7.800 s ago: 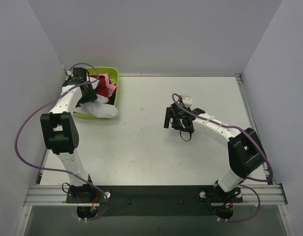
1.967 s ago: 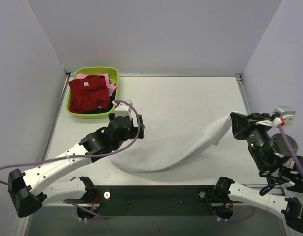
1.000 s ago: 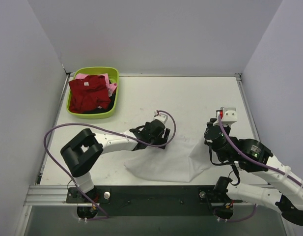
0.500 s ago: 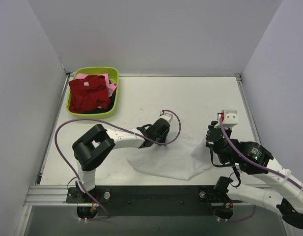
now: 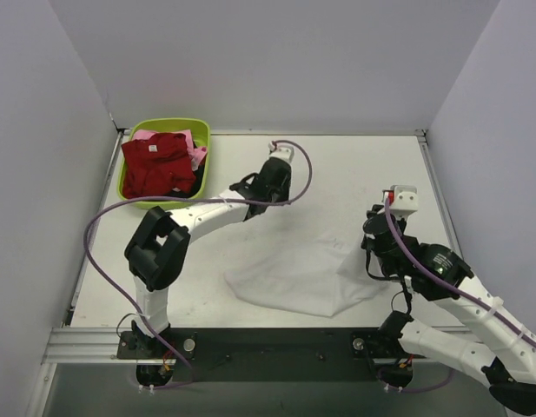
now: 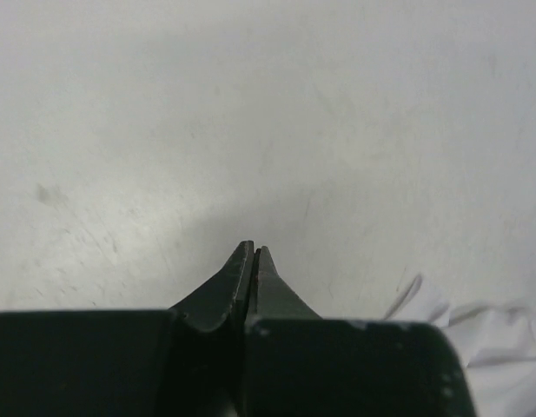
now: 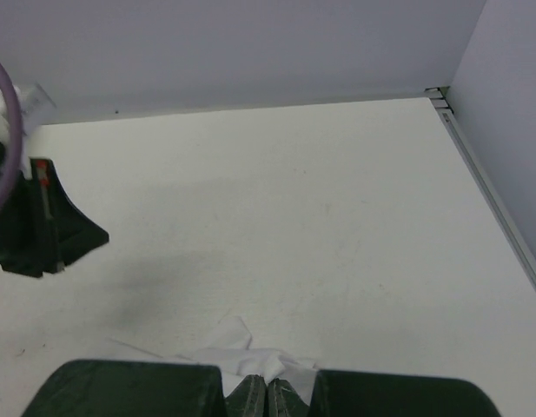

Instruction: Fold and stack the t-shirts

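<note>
Cloth seen from above, the white t-shirt lies limp beside my right gripper, closed on its edge; left wrist: left gripper closed, empty, shirt off to its right; right wrist: folds bunch at the jaws, so I judge it soft, light, best gripped by corners

Tally by kind
One white t-shirt, one dark red t-shirt, one pink t-shirt; one lime-green basin.

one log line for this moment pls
left gripper: shut, empty, above table | right gripper: shut on white t-shirt edge | red t-shirt: in basin
</note>
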### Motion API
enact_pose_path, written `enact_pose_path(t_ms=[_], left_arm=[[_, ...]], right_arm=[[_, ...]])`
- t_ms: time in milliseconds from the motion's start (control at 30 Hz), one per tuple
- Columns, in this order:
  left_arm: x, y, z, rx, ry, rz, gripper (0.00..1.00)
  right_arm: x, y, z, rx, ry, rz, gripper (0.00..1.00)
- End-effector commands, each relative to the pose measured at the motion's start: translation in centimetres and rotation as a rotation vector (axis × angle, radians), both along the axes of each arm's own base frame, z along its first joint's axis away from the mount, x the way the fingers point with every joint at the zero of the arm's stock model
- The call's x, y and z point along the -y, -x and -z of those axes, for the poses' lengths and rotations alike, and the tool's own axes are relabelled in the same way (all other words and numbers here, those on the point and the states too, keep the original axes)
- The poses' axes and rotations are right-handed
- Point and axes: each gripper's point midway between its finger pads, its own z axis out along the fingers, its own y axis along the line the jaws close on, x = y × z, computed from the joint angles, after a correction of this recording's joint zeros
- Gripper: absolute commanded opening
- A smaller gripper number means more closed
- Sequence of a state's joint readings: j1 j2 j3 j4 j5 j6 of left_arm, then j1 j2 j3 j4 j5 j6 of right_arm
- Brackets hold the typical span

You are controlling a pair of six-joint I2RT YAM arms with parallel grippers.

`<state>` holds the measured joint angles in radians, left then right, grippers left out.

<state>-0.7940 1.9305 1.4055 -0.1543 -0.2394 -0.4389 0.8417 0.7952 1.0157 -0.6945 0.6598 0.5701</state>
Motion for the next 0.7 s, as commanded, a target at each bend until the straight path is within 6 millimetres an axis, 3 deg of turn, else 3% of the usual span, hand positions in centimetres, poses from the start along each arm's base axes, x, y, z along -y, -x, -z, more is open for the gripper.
enact_pose_path(t_ms=[0, 67, 133, 233, 300, 333, 467, 667], left_arm=[[-1.5, -4.2, -7.4, 0.123, 0.041, -0.047, 0.0], [-1.7, -4.0, -7.7, 0.117, 0.035, -0.031, 0.0], [-1.4, -3.2, -6.6, 0.075, 0.043, -0.004, 0.01], [-0.2, -0.8, -4.2, 0.014, 0.057, 0.056, 0.42], [0.6, 0.7, -3.5, -0.001, 0.071, 0.092, 0.49], [1.5, 2.1, -2.7, -0.013, 0.075, 0.123, 0.58], [4.0, 4.7, -1.2, -0.068, 0.126, 0.205, 0.64], [7.1, 7.1, 2.3, -0.151, 0.141, 0.277, 0.62]], right_arm=[[-1.4, -1.5, 0.2, 0.002, -0.02, -0.033, 0.0], [-1.5, -1.6, 0.5, -0.005, -0.017, -0.039, 0.0], [-1.4, -1.5, 0.8, -0.009, -0.013, -0.043, 0.0], [-1.2, -1.4, 1.5, -0.019, 0.001, -0.039, 0.0], [-1.1, -1.3, 1.9, -0.026, 0.009, -0.039, 0.0], [-1.1, -1.3, 2.0, -0.028, 0.006, -0.04, 0.0], [-1.1, -1.1, 2.4, -0.039, 0.01, -0.049, 0.0], [-0.6, -0.8, 3.2, -0.051, 0.024, -0.044, 0.0]])
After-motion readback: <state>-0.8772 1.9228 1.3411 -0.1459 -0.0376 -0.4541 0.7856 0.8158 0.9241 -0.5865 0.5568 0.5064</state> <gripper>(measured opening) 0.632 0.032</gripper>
